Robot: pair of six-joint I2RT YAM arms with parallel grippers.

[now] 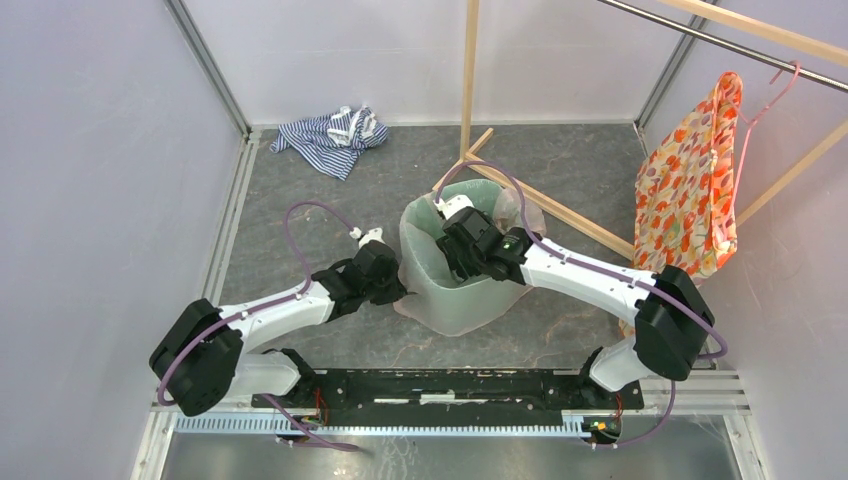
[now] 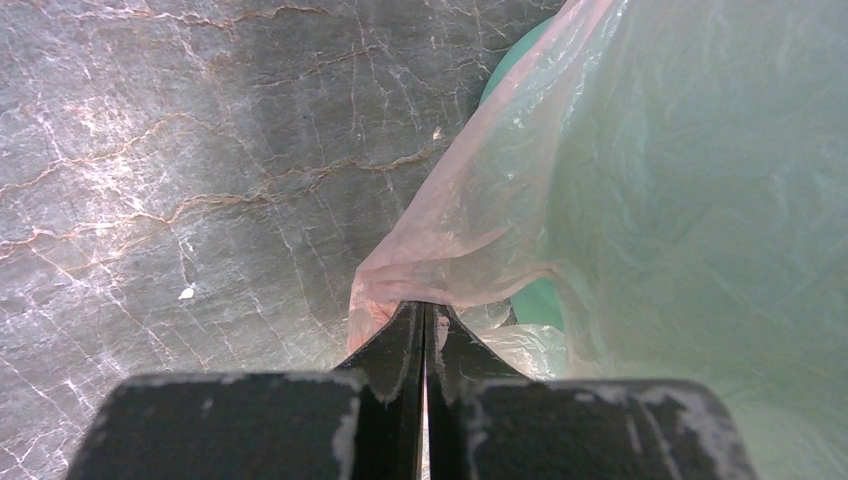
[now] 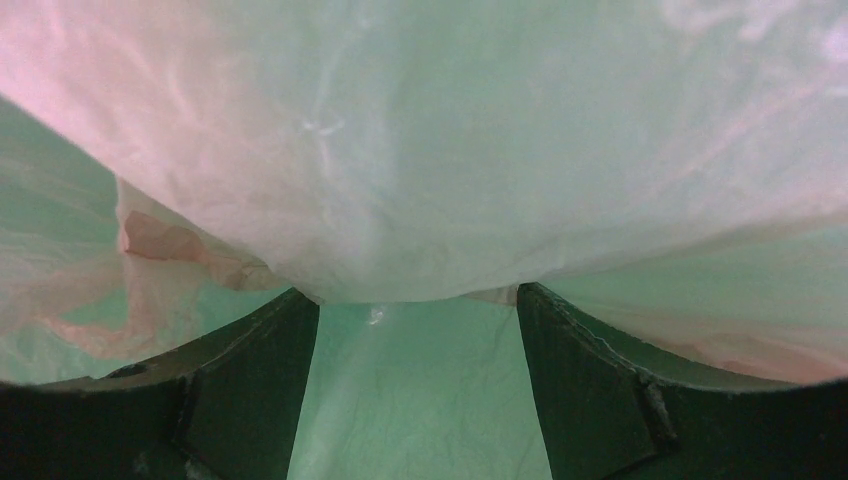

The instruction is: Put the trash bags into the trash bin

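The mint-green trash bin (image 1: 432, 262) stands mid-table with the thin pale pink trash bag (image 1: 450, 305) draped over and inside it. At the bin's left side my left gripper (image 1: 392, 285) is shut on the bag's edge (image 2: 400, 270); the film bunches at the closed tips (image 2: 424, 308), and a patch of green bin (image 2: 540, 300) shows through beside them. My right gripper (image 1: 460, 255) reaches down inside the bin. Its fingers (image 3: 270, 360) stand wide apart, pushing against bag film (image 3: 420, 180) stretched across them, with green bin (image 3: 420, 400) showing through between them.
A blue-white striped cloth (image 1: 330, 135) lies at the back left. An orange floral garment (image 1: 690, 190) hangs on a pink hanger from a wooden rack (image 1: 468, 80) at the right, whose base bars (image 1: 560, 205) run just behind the bin. White walls enclose the table.
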